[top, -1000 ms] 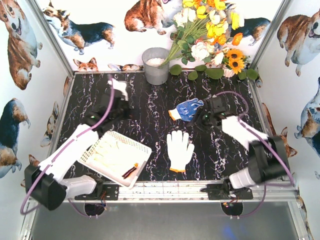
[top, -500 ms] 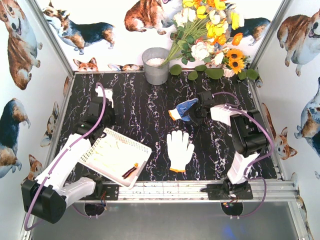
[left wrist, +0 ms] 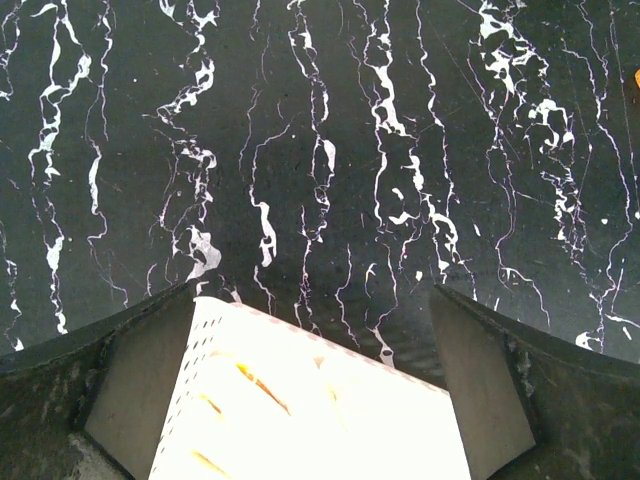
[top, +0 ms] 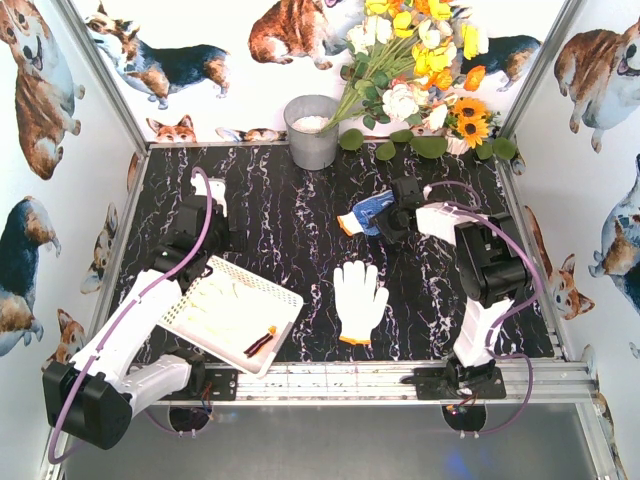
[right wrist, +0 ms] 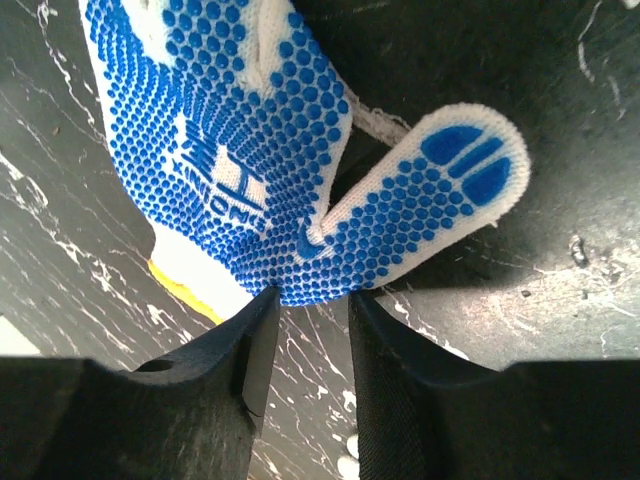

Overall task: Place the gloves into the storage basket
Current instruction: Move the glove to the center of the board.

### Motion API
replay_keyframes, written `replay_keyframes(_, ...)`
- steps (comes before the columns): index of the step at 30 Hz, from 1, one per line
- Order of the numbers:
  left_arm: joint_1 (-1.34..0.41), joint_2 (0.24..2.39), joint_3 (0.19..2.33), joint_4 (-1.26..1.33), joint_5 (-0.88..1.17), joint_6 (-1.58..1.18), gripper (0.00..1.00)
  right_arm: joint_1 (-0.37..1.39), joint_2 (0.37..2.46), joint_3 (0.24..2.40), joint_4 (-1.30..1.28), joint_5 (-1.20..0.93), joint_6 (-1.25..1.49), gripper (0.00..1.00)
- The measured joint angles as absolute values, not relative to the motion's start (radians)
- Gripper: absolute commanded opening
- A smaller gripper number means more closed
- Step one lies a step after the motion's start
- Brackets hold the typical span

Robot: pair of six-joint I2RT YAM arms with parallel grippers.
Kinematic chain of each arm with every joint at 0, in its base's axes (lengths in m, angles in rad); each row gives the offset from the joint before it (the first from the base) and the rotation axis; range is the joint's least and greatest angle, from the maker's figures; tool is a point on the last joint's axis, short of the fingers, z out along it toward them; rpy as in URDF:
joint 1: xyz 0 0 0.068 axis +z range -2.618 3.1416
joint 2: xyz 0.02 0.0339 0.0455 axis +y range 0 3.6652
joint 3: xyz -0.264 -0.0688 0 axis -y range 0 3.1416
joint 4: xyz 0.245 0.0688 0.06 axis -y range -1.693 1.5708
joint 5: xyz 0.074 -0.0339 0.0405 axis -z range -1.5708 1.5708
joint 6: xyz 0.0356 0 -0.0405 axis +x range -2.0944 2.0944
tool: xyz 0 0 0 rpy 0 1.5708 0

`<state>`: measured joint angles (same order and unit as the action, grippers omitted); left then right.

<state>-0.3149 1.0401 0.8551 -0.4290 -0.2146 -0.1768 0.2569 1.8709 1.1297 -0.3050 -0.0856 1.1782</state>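
left jaws wide, right jaws pinched close

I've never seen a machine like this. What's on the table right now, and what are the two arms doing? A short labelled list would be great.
Left tool: open, empty, over a corner of the storage basket
Right tool: closed on the blue dotted glove, pinching its edge
White glove: flat on the table, untouched
Basket contents: thin yellowish pieces, count unclear
Background: metal bucket, flowers
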Motion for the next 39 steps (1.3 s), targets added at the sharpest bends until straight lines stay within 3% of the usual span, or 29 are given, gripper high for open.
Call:
replay_keyframes(8, -0.315, 1.039, 0.839, -0.422, -0.199, -0.179, 0.95, 0.258, 1.890, 1.164, -0.347, -0.043, 1.150, 0.22)
replay_keyframes(25, -0.315, 1.037, 0.831, -0.413, -0.194, -0.180, 0.95, 0.261, 1.900, 1.234, -0.425, -0.036, 1.099, 0.38)
replay_keyframes(36, -0.315, 1.036, 0.831, -0.411, -0.187, -0.180, 0.96, 0.262, 1.959, 1.304, -0.461, -0.012, 1.122, 0.39)
replay_keyframes(39, -0.315, 1.035, 0.831, -0.411, -0.180, -0.180, 0.96, 0.262, 1.981, 1.341, -0.484, 0.004, 1.121, 0.33)
